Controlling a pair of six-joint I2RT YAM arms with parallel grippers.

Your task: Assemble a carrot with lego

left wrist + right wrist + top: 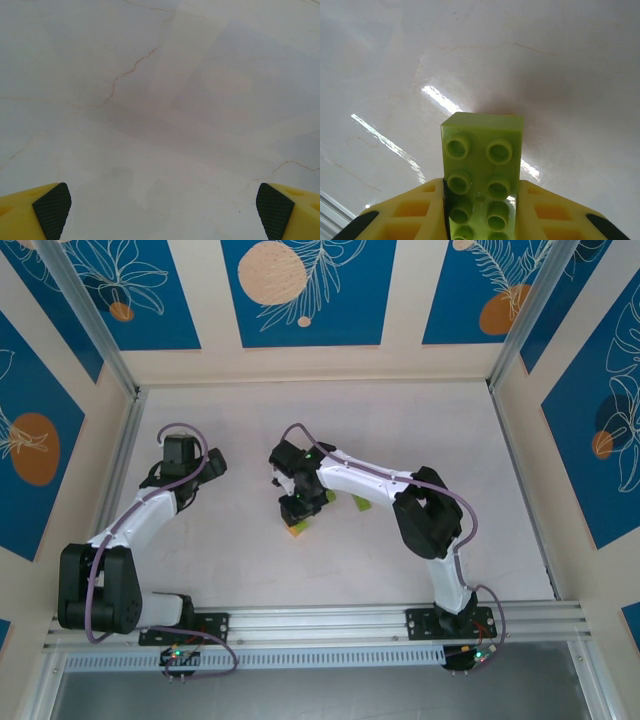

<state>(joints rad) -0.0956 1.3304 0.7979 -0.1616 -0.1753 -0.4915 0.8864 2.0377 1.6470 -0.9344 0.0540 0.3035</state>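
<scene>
- While low over the pale marbled table (560, 75), clamps a lime-green studded plastic lego brick (482, 150) by its long sides: right gripper (482, 215), mid-table.
- Just beside, rightward: second small lime-green brick (360, 504), lying loose.
- Farther back, left: left gripper (162, 212), spread wide, grasping nothing.

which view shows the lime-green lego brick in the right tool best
Right wrist: the lime-green studded plastic brick sits close-up, clamped in the right tool. Top external gives a tiny green speck under that tool.
</scene>
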